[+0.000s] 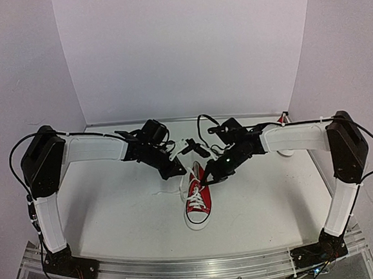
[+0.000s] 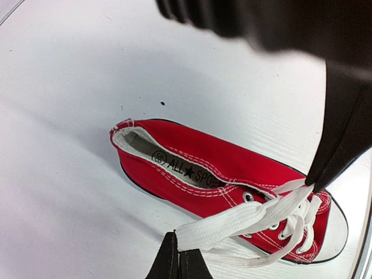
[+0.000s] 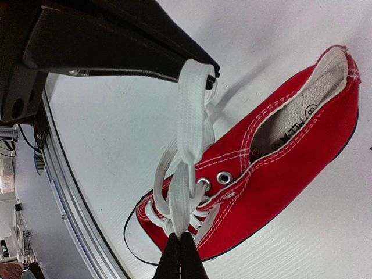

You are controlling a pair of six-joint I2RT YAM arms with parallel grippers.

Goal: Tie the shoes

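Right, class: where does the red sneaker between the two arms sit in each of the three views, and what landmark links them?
Top external: the red sneaker is just below centre, toe pointing down the picture.
Left wrist: it runs from lower middle to right, heel left, toe lower right.
Right wrist: it fills the right half, heel upper right, toe lower left.
Shared landmark: the white laces, pulled away from the eyelets.

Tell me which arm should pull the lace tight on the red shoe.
Probably left: the left gripper pinches the lace out beside the shoe, so it can draw outward. The right gripper pinches just above the eyelets, better as anchor.
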